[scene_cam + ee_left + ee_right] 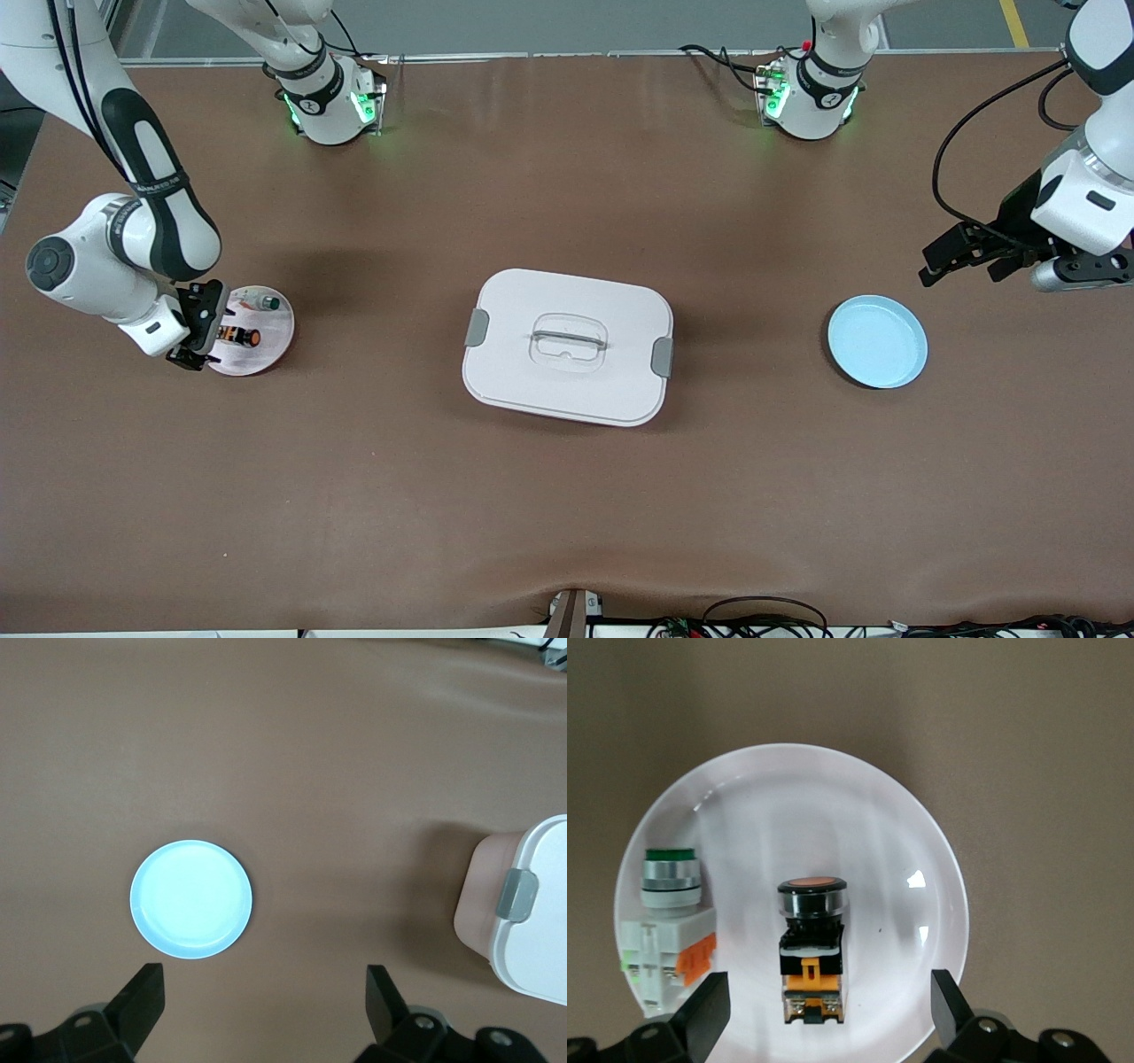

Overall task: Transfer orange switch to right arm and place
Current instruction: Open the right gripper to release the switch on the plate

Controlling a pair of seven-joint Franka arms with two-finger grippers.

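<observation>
Brown table point(567, 496) carries a lidded white box point(567, 347), midway. Left hand point(966, 257), fingers apart, waits above the blue plate point(877, 342). Right hand point(197, 335), fingers apart, over white plate point(833, 797); orange switch point(812, 948) lies there, apparently placed, beside green button point(669, 904).

Right gripper point(197, 341) low at the right arm's end of the table, jaws wide; left gripper point(970, 257) waits aloft, open.

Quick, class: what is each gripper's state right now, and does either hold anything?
Left gripper: open, holding nothing, over bare table near the blue plate.
Right gripper: open, holding nothing, over the orange switch on the pink plate.
</observation>
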